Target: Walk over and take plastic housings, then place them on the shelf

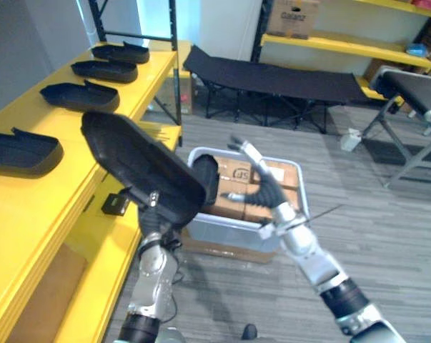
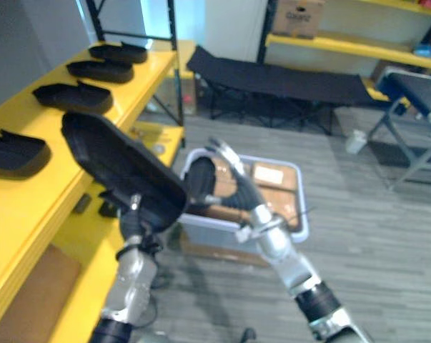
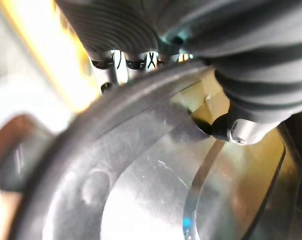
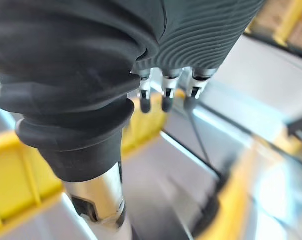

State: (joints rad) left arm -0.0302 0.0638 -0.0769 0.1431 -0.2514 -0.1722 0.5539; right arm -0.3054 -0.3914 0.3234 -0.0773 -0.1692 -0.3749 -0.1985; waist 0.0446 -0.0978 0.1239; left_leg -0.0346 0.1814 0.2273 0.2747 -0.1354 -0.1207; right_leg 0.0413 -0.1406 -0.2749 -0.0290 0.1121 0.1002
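Housing [image 1: 136, 161] gripped by left robot hand [image 1: 154, 220]; right robot hand [image 1: 269, 199] splayed.

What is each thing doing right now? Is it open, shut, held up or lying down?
Held housing: tilted, up in the air by the shelf edge.
Left robot hand: shut on the held housing's rim.
Right robot hand: open, holding nothing.
Other housings: lying in a row on the yellow shelf.
Bin: lidless, on the floor, cardboard boxes inside.
Folding cot: unfolded.
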